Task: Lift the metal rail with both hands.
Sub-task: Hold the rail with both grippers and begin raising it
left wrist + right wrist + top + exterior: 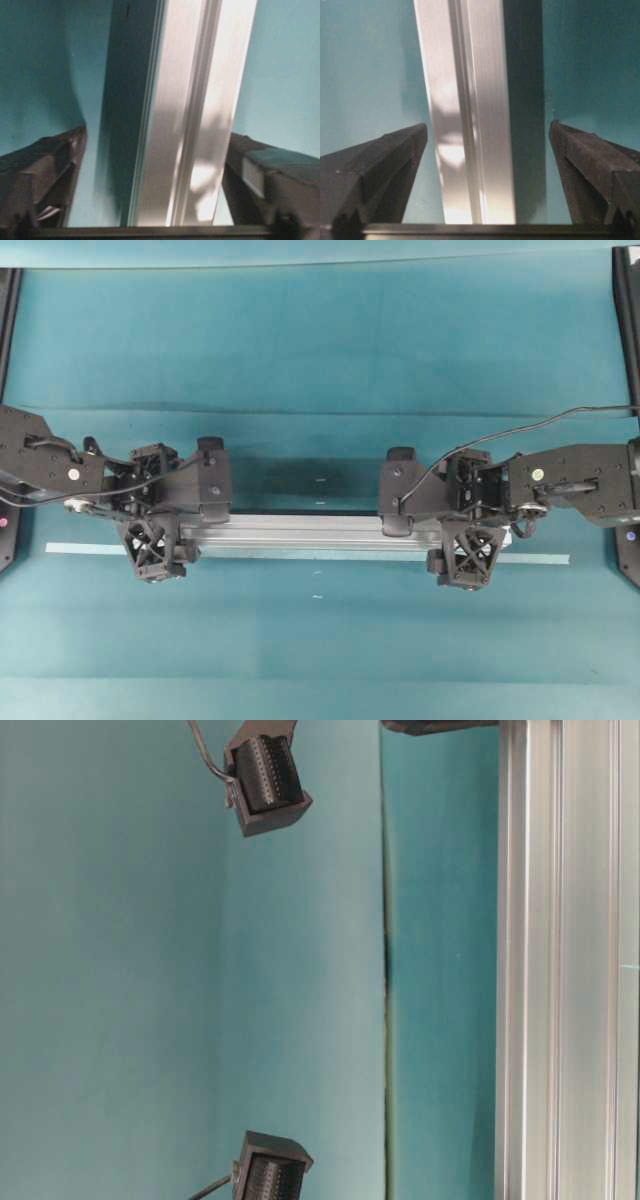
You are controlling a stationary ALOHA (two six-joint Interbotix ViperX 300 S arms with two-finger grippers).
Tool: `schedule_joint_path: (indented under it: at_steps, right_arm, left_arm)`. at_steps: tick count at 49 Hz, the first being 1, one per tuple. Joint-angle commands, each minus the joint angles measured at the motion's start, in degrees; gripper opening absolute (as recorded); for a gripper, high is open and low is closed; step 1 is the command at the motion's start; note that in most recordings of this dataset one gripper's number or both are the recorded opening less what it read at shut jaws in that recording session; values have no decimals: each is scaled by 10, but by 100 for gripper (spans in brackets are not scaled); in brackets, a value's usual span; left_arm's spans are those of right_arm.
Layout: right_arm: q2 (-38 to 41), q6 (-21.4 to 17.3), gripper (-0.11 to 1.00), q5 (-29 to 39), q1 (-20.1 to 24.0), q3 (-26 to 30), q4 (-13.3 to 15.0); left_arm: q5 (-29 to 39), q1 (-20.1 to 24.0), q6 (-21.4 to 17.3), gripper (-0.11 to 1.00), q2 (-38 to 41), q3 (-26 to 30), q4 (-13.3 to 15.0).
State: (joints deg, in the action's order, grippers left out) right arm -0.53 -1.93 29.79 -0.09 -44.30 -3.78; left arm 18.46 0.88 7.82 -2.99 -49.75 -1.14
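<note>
The metal rail [310,531] is a long silver grooved bar lying crosswise on the teal table. Both its ends are covered by the arms. My left gripper [155,518] straddles the rail's left end. In the left wrist view the rail [185,125] runs between the open jaws of the left gripper [159,132]. The right finger [260,170] is close against the rail's edge and the left finger [45,170] stands clear of it. My right gripper [470,525] straddles the right end. It is open [487,125], with table showing on both sides of the rail [470,125].
A thin pale tape strip [535,559] lies on the table just in front of the rail and reaches past both its ends. In the table-level view the rail [560,970] fills the right edge, and two black arm parts [268,780] [270,1172] show further back.
</note>
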Motion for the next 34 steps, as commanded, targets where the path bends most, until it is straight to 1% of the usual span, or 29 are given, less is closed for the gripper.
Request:
schedule_joint_path:
  at_steps: [1, 4, 9, 11, 12, 17, 34]
  right_arm:
    - [3, 0, 90, -3, 2, 2, -3]
    - [2, 0, 77, -1, 3, 3, -3]
    - [4, 4, 49, -1, 7, 4, -9]
    - [5, 4, 39, 0, 8, 4, -11]
    - [6, 4, 37, 0, 8, 5, -11]
    - [7, 4, 38, 1, 10, 6, -11]
    - [8, 0, 38, 3, 10, 6, -11]
  left_arm:
    - [-16, -9, -2, 77, -5, 3, -1]
    - [-27, -17, -3, 61, -4, 2, -1]
    - [-32, -21, 5, 32, 0, 4, -1]
    - [-32, -21, 11, 31, 1, 4, -2]
    - [-32, -21, 14, 31, 1, 4, -1]
    - [-33, -21, 18, 31, 1, 2, -2]
    - [-32, -23, 11, 31, 0, 0, -2]
